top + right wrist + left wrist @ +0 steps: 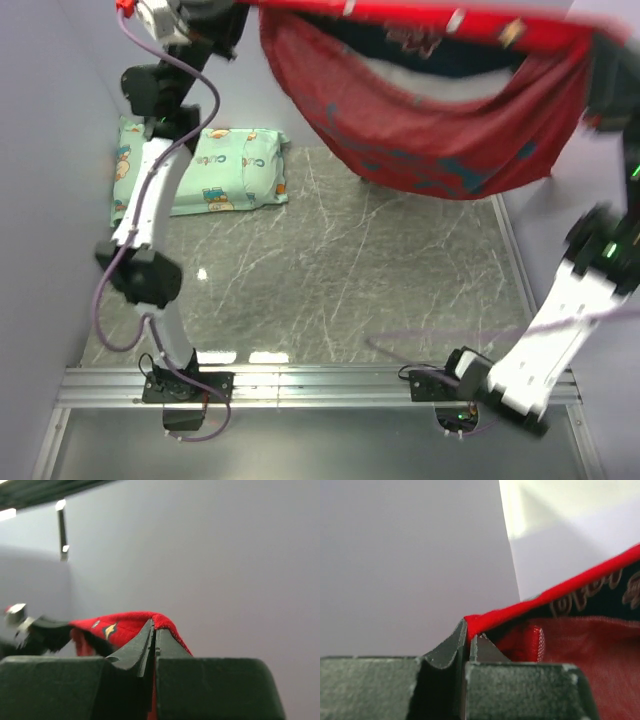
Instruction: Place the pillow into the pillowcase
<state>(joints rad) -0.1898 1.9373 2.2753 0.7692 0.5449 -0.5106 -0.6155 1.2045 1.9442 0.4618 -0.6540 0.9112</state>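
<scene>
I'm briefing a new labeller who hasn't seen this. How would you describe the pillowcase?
Above the far end of the grey marbled table, the pillowcase hangs stretched between the left gripper and right gripper. It is the big sagging red cloth in the air, unlike the mint-green pillow lying at the table's far left.

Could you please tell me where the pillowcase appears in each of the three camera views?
Top external: the pillowcase hangs sagging across the top of the picture, centre to right.
Left wrist: lower right, its edge rising to the right border from the left end effector, which is shut on it.
Right wrist: lower centre-left, draped over the right end effector, which is shut on it.
Shared landmark: the bright red hem, seen in all three.
</scene>
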